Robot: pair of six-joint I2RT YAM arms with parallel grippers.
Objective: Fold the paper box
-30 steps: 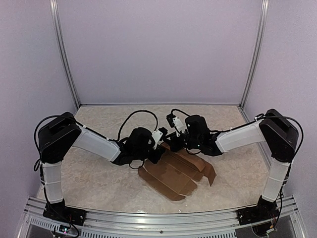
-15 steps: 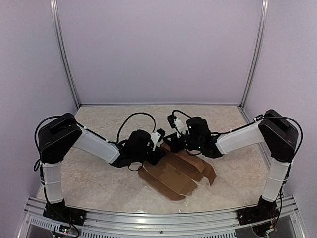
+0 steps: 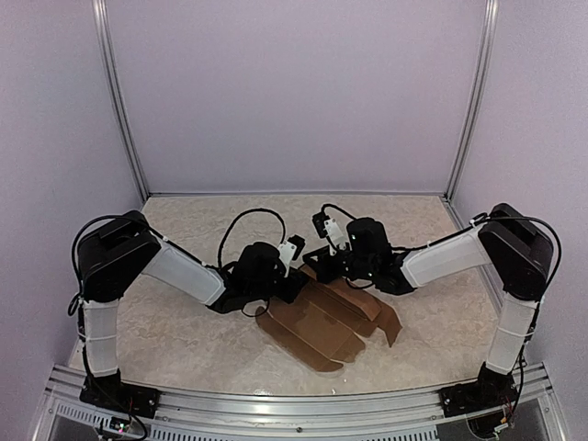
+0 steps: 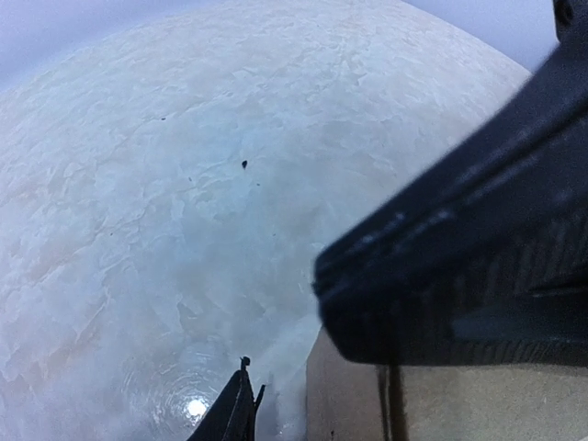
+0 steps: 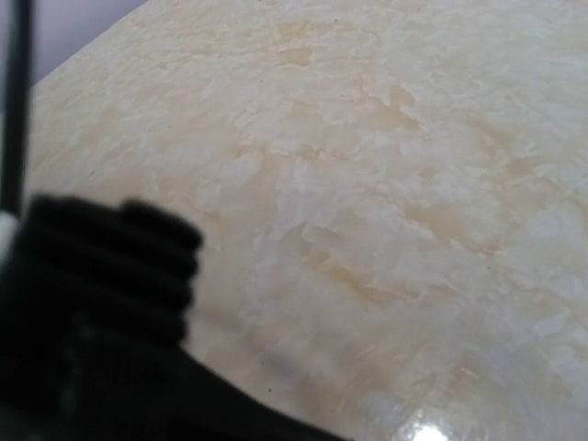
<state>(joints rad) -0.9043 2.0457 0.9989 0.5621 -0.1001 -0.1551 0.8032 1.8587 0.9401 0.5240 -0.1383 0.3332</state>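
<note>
the paper box (image 3: 323, 323) is lying as a partly folded brown sheet on the marbled table (image 3: 184, 239), just below the centre of the top view. its flaps are spreading toward the lower right of the frame. its upper left edge is sitting directly beneath the two arm tips.

the left gripper (image 3: 296, 277) is reaching in from the left of the frame and hanging low at that upper left edge of the sheet. in the left wrist view one broad black finger (image 4: 459, 266) is filling the right side. a thin dark tip is showing at the bottom centre, well apart from it, so the jaws are standing apart. a strip of tan cardboard is showing under the broad finger at the lower right of that view. whether the finger is touching it is not clear.

the right gripper (image 3: 321, 261) is coming in from the right of the top view and meeting the sheet's far corner, just beside the left one. its fingers are pressing fully together. the right wrist view is showing only a blurred black mass at the lower left over pale marble. whether it is pinching any cardboard is not visible.
</note>
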